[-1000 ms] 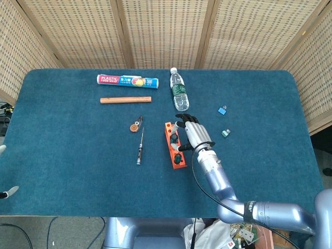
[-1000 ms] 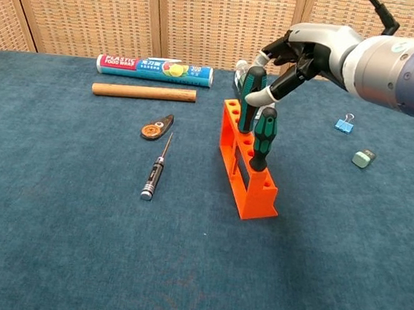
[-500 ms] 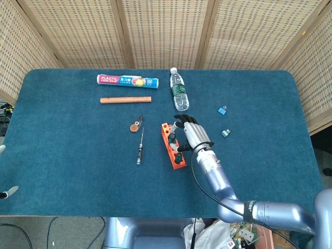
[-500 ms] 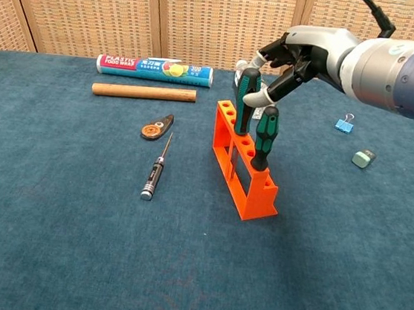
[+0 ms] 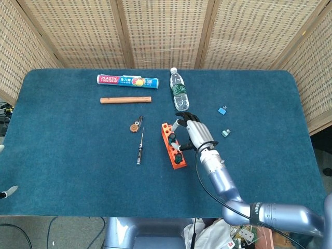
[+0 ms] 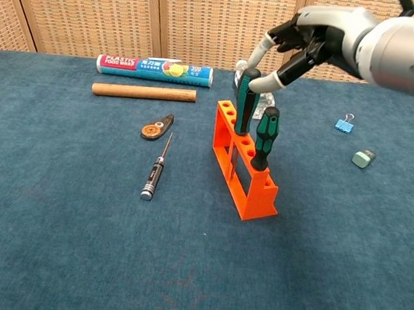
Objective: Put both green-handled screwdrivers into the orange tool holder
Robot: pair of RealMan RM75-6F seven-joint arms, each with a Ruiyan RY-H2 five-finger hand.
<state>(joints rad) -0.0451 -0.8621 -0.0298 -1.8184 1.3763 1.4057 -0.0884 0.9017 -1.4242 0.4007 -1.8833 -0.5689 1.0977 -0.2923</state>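
The orange tool holder (image 6: 254,186) stands upright mid-table, also seen as the holder (image 5: 173,150) from above. Two green-handled screwdrivers stand in its slots: the taller one (image 6: 247,94) toward the back and the shorter one (image 6: 266,130) in front of it. My right hand (image 6: 318,34) hovers just above and to the right of the taller handle, fingers spread and holding nothing; in the head view the right hand (image 5: 195,133) sits beside the holder. Only small pale tips (image 5: 7,193) show at the left edge, possibly my left hand.
A plastic-wrap box (image 5: 127,80), a wooden rod (image 5: 126,99) and a water bottle (image 5: 179,91) lie at the back. A black precision screwdriver (image 5: 139,149) and a small round tool (image 5: 135,125) lie left of the holder. A blue clip (image 5: 222,110) and a small green item (image 5: 225,133) are to the right.
My right hand let go of the taller screwdriver and lifted slightly, fingers opening. The holder shifted slightly left and settled; both screwdrivers stay in it.
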